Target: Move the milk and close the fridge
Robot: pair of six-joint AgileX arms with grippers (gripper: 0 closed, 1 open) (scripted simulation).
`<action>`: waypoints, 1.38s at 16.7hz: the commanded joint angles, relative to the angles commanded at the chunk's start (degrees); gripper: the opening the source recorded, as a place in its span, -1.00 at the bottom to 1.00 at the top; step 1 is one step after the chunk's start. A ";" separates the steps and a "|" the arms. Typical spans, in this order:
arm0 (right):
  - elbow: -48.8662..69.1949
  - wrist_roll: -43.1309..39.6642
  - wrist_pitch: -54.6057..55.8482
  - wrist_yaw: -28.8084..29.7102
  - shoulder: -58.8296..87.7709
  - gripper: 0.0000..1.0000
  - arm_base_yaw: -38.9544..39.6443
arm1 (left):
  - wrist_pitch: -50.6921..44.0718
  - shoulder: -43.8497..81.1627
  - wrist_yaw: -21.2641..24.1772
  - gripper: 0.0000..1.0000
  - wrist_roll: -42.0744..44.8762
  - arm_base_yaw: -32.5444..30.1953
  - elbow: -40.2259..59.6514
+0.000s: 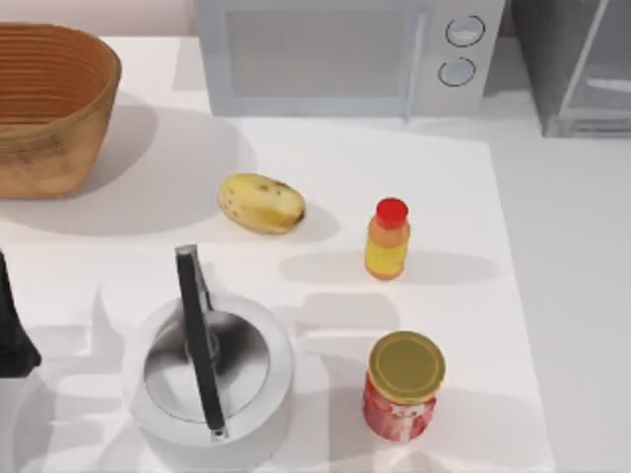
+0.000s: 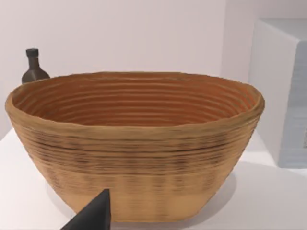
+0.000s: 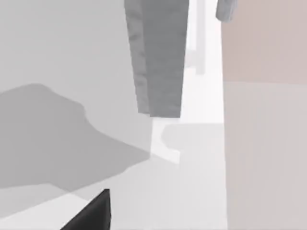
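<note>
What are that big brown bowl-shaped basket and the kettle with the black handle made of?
The basket looks like woven wicker or cane: tan, matte, with ribbed coils ringing its wall. The kettle seems to be polished metal, silvery with soft reflections; its dark handle could be plastic.

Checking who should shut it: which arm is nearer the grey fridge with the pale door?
Right, judging by the views. The right wrist camera looks close at the grey fridge; the left arm sits at the table's far left edge.
</note>
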 joint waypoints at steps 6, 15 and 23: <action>0.95 -4.86 1.15 -3.67 5.38 1.00 -5.13 | 0.00 0.00 0.00 1.00 0.00 0.00 0.00; 0.72 7.93 12.33 -0.93 5.79 1.00 3.06 | 0.00 0.00 0.00 1.00 0.00 0.00 0.00; -0.58 50.69 45.23 5.29 7.47 1.00 27.78 | 0.00 0.00 0.00 1.00 0.00 0.00 0.00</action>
